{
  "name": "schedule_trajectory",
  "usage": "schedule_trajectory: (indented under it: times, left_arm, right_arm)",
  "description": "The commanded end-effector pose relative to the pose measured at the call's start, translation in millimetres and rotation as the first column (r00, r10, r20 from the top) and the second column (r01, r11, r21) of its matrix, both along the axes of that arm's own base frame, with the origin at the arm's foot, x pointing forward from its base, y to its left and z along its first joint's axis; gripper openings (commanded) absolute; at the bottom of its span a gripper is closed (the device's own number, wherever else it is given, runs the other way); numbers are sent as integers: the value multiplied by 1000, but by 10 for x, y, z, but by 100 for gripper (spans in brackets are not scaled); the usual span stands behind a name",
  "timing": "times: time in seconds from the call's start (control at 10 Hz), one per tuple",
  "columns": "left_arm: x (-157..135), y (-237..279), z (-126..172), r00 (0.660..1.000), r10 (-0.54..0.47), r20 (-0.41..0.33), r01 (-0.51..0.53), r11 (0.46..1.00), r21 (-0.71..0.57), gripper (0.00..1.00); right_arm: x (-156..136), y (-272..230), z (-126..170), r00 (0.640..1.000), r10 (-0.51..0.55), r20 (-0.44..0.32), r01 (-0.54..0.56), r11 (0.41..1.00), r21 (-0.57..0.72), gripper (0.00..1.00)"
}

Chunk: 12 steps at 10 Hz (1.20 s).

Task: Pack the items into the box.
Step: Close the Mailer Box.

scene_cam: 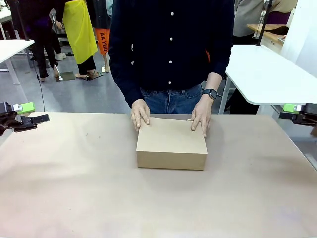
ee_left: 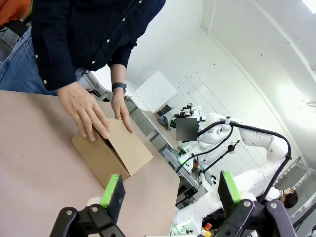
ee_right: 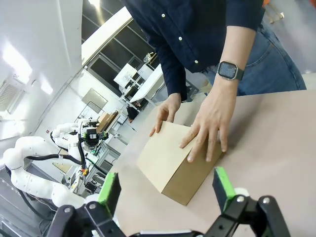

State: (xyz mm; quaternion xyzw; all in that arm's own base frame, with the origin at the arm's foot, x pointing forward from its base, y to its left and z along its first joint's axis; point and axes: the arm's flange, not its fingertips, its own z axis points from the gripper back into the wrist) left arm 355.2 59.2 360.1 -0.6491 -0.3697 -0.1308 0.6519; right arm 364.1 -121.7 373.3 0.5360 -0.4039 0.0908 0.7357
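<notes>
Setting: a workshop floor, white tables behind, a bare tan table (scene_cam: 74,198) in front.
Box: the closed brown cardboard box (scene_cam: 171,144) sits mid-table, nearer the person's edge.
Person: standing at the far side, one hand (scene_cam: 140,113) and the other hand (scene_cam: 201,115) flat on the lid's back corners, apparently steadying or presenting it.
Left gripper (scene_cam: 22,115): parked at the table's left edge, fingers spread, holding nothing.
Right gripper (scene_cam: 295,112): parked at the right edge, likewise spread and empty, seemingly giving the person room.
</notes>
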Motion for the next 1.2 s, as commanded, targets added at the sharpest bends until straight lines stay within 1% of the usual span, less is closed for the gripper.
schedule_trajectory:
  times: [0.0, 1.1]
  left_arm:
    - [-15, 6, 8, 1000, 0, 20, 0, 1000, -6, 100]
    - [-15, 6, 8, 1000, 0, 20, 0, 1000, -6, 100]
  right_arm:
    - [5, 9, 13, 1000, 0, 8, 0, 1000, 8, 100]
    - [5, 9, 13, 1000, 0, 8, 0, 1000, 8, 100]
